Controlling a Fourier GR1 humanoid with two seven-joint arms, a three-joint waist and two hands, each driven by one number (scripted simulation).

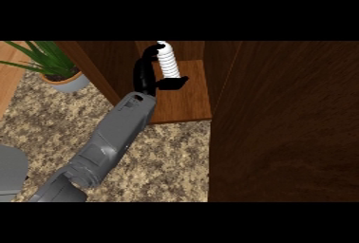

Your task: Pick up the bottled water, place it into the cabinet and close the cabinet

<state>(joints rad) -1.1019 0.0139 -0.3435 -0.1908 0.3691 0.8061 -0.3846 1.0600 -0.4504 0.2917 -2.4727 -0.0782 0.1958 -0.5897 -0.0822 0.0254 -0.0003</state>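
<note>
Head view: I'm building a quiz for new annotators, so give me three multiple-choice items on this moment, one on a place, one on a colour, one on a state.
1. Where is the bottled water?
A. over the cabinet shelf
B. on the counter
C. beside the potted plant

2. What colour is the bottle?
A. green
B. white
C. red

3. The left robot hand is:
A. open and resting
B. curled round the bottle
C. out of view

Key:
1 A, the bottle sits inside the open cabinet, above the wooden shelf.
2 B, its ribbed body is white.
3 B, black fingers wrap the bottle.
</note>
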